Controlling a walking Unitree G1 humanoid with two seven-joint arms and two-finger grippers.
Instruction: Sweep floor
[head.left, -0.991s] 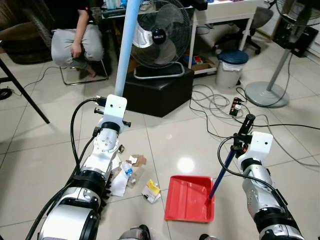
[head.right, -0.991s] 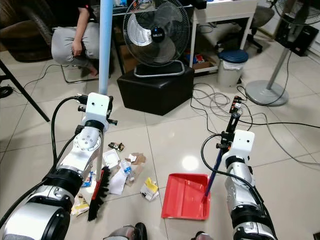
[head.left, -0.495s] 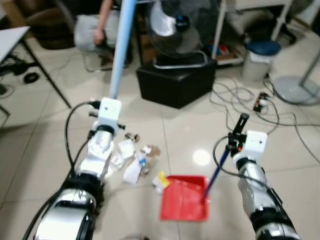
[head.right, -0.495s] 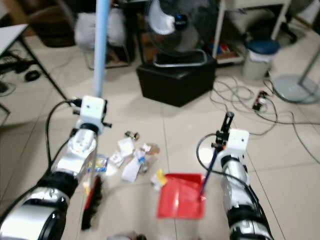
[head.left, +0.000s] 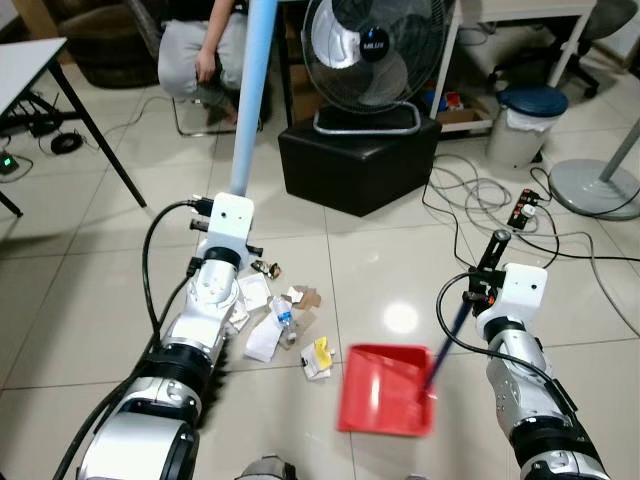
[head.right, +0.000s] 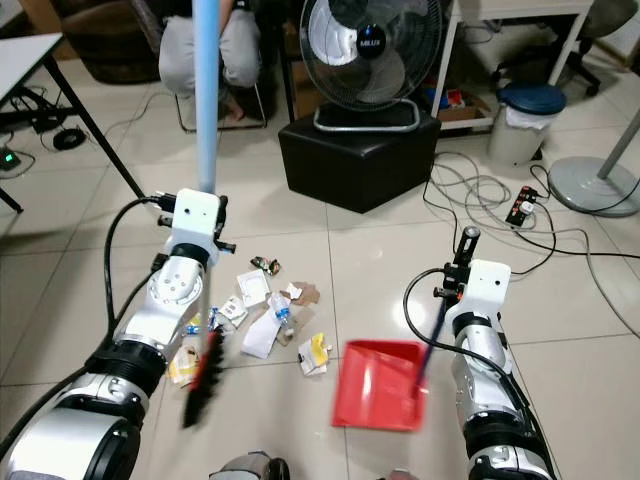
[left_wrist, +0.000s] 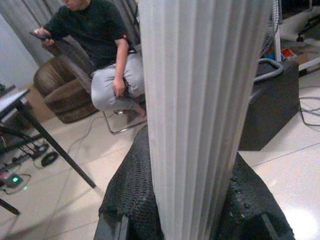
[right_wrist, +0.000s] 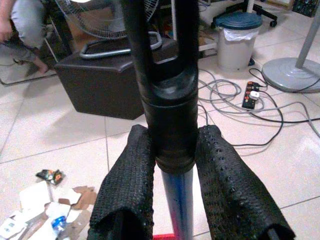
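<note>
While the left gripper (left_wrist: 195, 220) clamps the broom's pale blue handle (head.right: 206, 90), its bristles (head.right: 203, 385) sit lower left, litter pile (head.right: 265, 315) between them and the red dustpan (head.right: 378, 385), right gripper (right_wrist: 172, 200) clenching that handle.

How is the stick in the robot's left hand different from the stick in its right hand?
The broom handle is thick and light blue; the dustpan handle is thin and dark blue with a black top. The broom handle rises far above the left gripper; the dustpan handle barely tops the right gripper. The broom handle ends in a black brush, the other in a red dustpan. Both are clamped between black fingers and hang just above the floor.
</note>
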